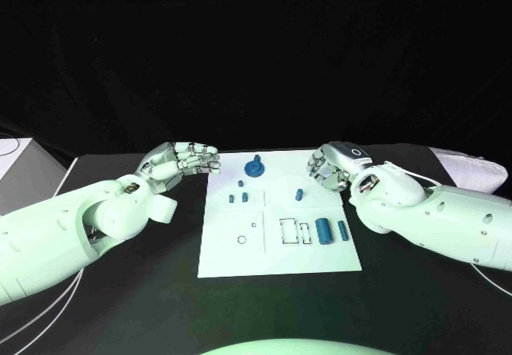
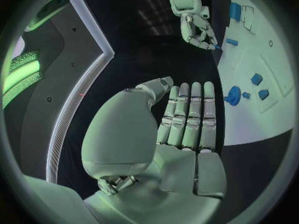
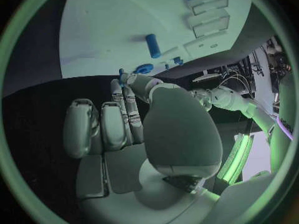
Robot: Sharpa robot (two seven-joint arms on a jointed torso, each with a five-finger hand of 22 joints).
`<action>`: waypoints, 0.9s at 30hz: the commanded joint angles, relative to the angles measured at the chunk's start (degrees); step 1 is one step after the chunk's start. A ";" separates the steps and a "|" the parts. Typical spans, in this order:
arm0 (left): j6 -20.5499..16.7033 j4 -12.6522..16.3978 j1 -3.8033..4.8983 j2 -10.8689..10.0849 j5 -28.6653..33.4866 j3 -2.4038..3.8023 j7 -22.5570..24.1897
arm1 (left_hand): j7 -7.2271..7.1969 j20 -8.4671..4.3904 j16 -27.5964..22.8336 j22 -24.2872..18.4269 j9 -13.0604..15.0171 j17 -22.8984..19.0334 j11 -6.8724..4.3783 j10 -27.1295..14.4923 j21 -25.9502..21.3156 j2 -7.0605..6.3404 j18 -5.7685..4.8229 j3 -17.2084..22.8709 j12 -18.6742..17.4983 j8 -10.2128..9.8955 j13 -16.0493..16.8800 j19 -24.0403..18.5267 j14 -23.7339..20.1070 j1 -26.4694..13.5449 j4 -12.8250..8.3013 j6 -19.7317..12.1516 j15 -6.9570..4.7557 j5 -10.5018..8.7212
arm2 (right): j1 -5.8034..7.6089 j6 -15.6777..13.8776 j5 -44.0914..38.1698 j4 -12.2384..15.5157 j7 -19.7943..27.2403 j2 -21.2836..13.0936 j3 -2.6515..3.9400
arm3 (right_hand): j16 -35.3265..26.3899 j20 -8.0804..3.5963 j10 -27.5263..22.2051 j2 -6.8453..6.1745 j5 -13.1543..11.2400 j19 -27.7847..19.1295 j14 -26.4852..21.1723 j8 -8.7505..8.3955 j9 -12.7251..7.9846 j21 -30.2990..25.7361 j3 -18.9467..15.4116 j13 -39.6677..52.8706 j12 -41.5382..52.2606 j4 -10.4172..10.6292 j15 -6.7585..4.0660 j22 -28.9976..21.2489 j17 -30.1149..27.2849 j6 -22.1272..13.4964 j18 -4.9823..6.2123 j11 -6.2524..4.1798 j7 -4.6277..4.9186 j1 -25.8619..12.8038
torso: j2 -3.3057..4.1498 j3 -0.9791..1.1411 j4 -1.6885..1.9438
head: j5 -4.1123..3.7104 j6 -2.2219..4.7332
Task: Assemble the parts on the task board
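Nearest the robot, the task board (image 1: 280, 255) shows a bare white strip along its near edge, and just beyond that come a small ring outline and two empty rectangular outlines, with nothing seated in them as far as the head view shows. Beside those outlines, toward the right arm, a fat blue cylinder (image 1: 322, 230) lies next to a thinner blue bar (image 1: 342, 229); both look loose rather than fitted. Farther up the board a short blue peg (image 1: 300, 195) lies alone, and a pair of small blue blocks (image 1: 238, 197) sit near the left side. At the far edge stands a round blue knob part (image 1: 254, 169) with a stem, which may already be seated in its place, though that is hard to judge from here. The left hand (image 1: 181, 162) hovers off the board's far left corner over the black table (image 1: 128, 296), fingers straight and side by side in its wrist view, holding nothing. The right hand (image 1: 337, 166) hangs at the far right corner, fingers curled inward; whether a tiny piece sits at its fingertips I cannot tell. Judging by the empty outlines and scattered pieces, the assembly is barely begun, with most parts still to be placed.
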 commanded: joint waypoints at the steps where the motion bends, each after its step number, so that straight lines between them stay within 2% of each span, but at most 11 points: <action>1: -0.02 0.30 -0.30 0.08 0.76 0.05 0.21 | 0.19 -0.09 -0.23 -0.04 -0.07 0.05 0.03 -0.36 -0.25 0.29 0.64 -0.15 -0.06 -0.11 -0.02 0.43 0.13 -0.27 -0.09 -0.04 0.14 0.17 | -0.11 -1.34 2.40 2.48 1.29 -0.16 0.04 | 0.31 0.15 3.30 0.33 0.34 0.40 1.95 0.23 0.06 0.16 0.16 1.58 0.17 -0.11 -0.43 0.07 0.03 0.54 -0.69 -2.78 0.01 0.00 | 0.03 0.09 -0.07 | 0.33 0.07; 5: -0.20 0.59 -0.79 0.15 0.87 0.06 0.30 | 0.19 -0.09 -0.23 -0.04 -0.07 0.05 0.03 -0.36 -0.25 0.29 0.64 -0.15 -0.06 -0.11 -0.02 0.43 0.13 -0.27 -0.09 -0.04 0.14 0.17 | -0.73 -0.62 2.81 6.18 1.87 0.46 -0.09 | 0.24 0.15 3.29 0.34 0.33 0.33 1.93 0.23 0.06 0.02 0.17 1.58 0.15 -0.11 -0.43 -0.08 -0.07 0.53 -0.65 -2.78 0.01 0.00 | -0.05 0.08 -0.05 | 0.73 -0.02; 10: -0.42 0.94 -1.05 0.26 0.96 0.07 0.37 | 0.19 -0.09 -0.23 -0.04 -0.07 0.05 0.03 -0.36 -0.25 0.29 0.64 -0.15 -0.06 -0.11 -0.02 0.43 0.13 -0.27 -0.09 -0.04 0.14 0.17 | -1.52 0.91 1.84 8.27 2.14 2.15 -0.68 | 0.18 0.15 3.23 0.39 0.31 0.25 1.90 0.21 0.08 -0.12 0.28 1.59 0.06 -0.13 -0.42 -0.22 -0.22 0.45 -0.61 -2.75 0.04 -0.03 | -0.01 0.00 0.09 | 1.14 -0.06; 15: -0.79 1.67 -1.28 0.38 1.02 0.08 0.22 | 0.20 -0.08 -0.35 -0.16 -0.09 0.09 0.04 -0.40 -0.39 0.34 0.63 -0.15 -0.05 -0.14 -0.02 0.49 0.14 -0.30 -0.05 -0.04 0.16 0.19 | -1.90 2.51 1.07 8.10 2.20 4.46 -1.41 | 0.08 0.15 3.22 0.41 0.29 0.19 1.87 0.21 0.08 -0.25 0.30 1.59 0.03 -0.13 -0.42 -0.36 -0.38 0.43 -0.58 -2.74 0.05 -0.05 | -0.01 -0.05 0.06 | 1.59 -0.37; 19: -1.28 2.13 -1.39 0.60 1.03 0.09 -0.36 | 0.27 -0.06 -0.47 -0.27 -0.11 0.12 0.08 -0.45 -0.52 0.35 0.63 -0.20 -0.05 -0.17 -0.02 0.55 0.14 -0.41 0.02 -0.05 0.19 0.18 | -2.57 4.23 -0.21 7.92 0.84 5.94 -1.70 | -0.03 0.15 3.16 0.45 0.26 0.09 1.82 0.19 0.10 -0.44 0.36 1.60 -0.05 -0.14 -0.40 -0.54 -0.58 0.35 -0.53 -2.71 0.09 -0.10 | 0.03 -0.17 0.30 | 1.33 -0.61; 22: -1.62 2.17 -1.42 0.61 1.04 0.10 -0.54 | 0.27 -0.06 -0.47 -0.27 -0.11 0.12 0.08 -0.45 -0.52 0.35 0.63 -0.20 -0.05 -0.17 -0.02 0.55 0.14 -0.41 0.02 -0.05 0.19 0.18 | -3.20 4.97 -0.69 7.75 -0.05 6.79 -1.82 | -0.03 0.16 3.15 0.46 0.27 0.07 1.81 0.19 0.10 -0.47 0.38 1.60 -0.07 -0.14 -0.39 -0.57 -0.60 0.33 -0.53 -2.70 0.10 -0.12 | 0.08 -0.06 0.26 | 1.50 -0.78; 27: -2.20 2.25 -1.45 0.58 1.05 0.10 -0.59 | 0.31 -0.05 -0.57 -0.37 -0.13 0.14 0.11 -0.49 -0.63 0.32 0.62 -0.24 -0.05 -0.20 -0.02 0.60 0.15 -0.49 0.07 -0.06 0.20 0.18 | -4.43 5.48 -1.65 7.24 -1.30 8.35 -1.97 | -0.11 0.16 3.13 0.49 0.28 0.06 1.79 0.18 0.11 -0.47 0.42 1.60 -0.10 -0.15 -0.39 -0.57 -0.74 0.31 -0.53 -2.69 0.11 -0.14 | 0.15 -0.04 0.29 | 1.84 -0.90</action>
